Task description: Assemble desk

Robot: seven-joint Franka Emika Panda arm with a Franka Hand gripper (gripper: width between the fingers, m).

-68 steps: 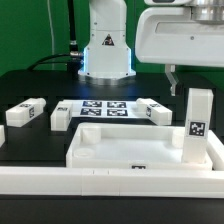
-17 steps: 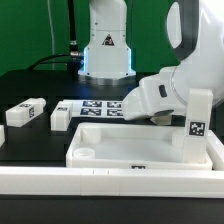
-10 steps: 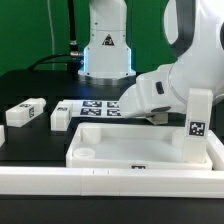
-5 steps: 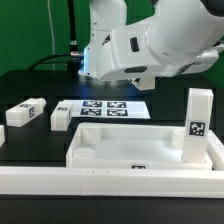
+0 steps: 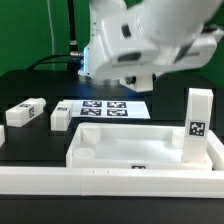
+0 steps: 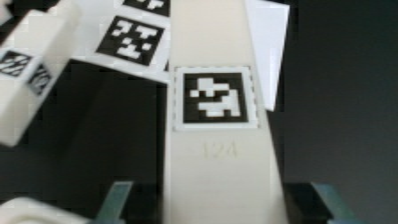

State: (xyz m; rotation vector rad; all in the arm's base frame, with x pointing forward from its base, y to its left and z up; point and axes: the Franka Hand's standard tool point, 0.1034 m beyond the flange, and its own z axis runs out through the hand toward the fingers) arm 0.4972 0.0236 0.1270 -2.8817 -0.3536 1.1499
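One upright leg (image 5: 198, 125) of the desk sits in the tabletop's (image 5: 120, 150) corner at the exterior view's right, so the step in hand looks like bringing a second leg to another socket. The claw (image 6: 217, 203) is clenched on that held leg (image 6: 215, 110). In the wrist view its two fingers (image 6: 121, 198) sit against the block's long sides, with the square tag facing the camera. In the exterior view the arm (image 5: 150, 45) hangs high over the marker board (image 5: 104, 107) and hides most of the claw and its load. Two spare legs lie flat on the dark worktop (image 5: 40, 140) at the exterior view's left, apart from the tabletop: the far-left leg (image 5: 25, 112) and, just beside it, the neighbour leg (image 5: 60, 116). The tabletop is a shallow white tray with a raised rim, lying behind a long white bar (image 5: 100, 182). A round socket (image 5: 88, 155) shows in its near corner at the exterior view's left. Next, I judge, the held leg needs turning upright, lining up over a free socket and pressing home without knocking the upright leg.
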